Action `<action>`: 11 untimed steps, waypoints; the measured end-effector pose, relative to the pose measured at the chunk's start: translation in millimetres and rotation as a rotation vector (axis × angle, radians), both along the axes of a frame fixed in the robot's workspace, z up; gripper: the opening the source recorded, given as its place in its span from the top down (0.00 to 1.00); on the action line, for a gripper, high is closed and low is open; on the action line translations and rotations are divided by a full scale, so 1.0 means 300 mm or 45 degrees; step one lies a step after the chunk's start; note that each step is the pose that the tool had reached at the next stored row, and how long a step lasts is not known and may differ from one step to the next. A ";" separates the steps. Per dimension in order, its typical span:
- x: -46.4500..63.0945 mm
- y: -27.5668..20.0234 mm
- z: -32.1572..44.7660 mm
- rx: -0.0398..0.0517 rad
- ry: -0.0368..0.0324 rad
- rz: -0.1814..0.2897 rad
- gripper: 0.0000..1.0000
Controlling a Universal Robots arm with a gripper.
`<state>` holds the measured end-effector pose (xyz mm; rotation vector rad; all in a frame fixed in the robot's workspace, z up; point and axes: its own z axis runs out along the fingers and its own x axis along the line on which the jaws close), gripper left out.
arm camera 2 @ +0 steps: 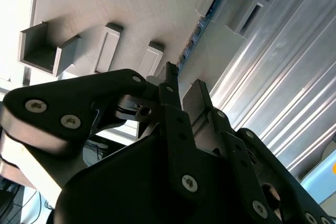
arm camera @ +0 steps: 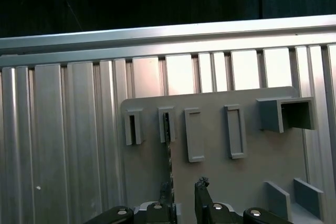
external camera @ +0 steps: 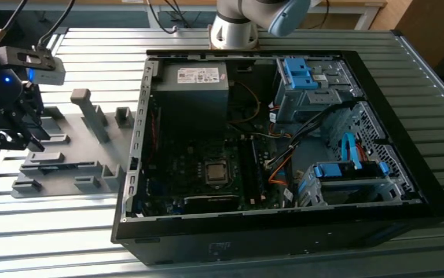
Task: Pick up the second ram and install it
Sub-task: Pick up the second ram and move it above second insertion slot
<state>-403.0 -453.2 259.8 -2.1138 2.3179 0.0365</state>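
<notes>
Grey slotted holder (arm camera: 252, 177) is carrying the second ram (arm camera: 169, 153) on edge, the gripper (arm camera: 184, 186) hovering just beside it, jaws standing apart.

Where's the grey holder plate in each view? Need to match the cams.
Exterior view: plate lies on the ribbed table, to the exterior view's left of the PC case.
Second wrist view: plate just beyond the open pincer, table ribs beside it.
First wrist view: plate ahead of the pincer, its pockets facing the camera.
Shared landmark: the ribbed table under the plate.
</notes>
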 end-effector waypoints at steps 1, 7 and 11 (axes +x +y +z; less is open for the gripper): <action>0.000 0.000 0.000 0.000 0.0000 0.000 0.68; 0.000 0.000 -0.002 0.000 0.0001 0.000 0.68; 0.000 0.000 -0.002 0.000 0.0000 0.000 0.68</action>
